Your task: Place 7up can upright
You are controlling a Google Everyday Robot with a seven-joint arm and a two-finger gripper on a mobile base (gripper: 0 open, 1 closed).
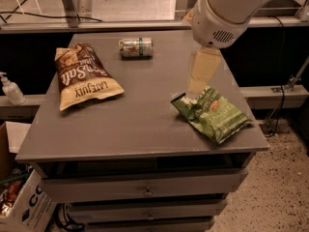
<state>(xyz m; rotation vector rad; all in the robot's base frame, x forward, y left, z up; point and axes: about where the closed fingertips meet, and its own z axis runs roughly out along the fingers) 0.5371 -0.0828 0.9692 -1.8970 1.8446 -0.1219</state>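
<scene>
The 7up can (pixel 135 48) is lying on its side near the far edge of the grey cabinet top (pixel 145 120), its long axis running across the view, with nothing touching it. Nearer the camera than the can and to its left in the view, a brown chip bag (pixel 84 76) is lying flat, close by but apart from it. To the can's right and nearer the camera, well apart from it, the gripper (pixel 195 87) is hanging from the arm's white wrist, its pale tip hovering just over the far corner of a green chip bag (pixel 212 114), which is sprawling farther from the can again. Whether the gripper is spread or closed, I cannot tell from this angle; it is carrying nothing that I can see.

The can is not yet grasped, so the task is only beginning. Judging from here, a round can on its side is likely to roll toward the far edge if nudged off-centre, and a low sweep toward it is risking a snag on the green bag.
</scene>
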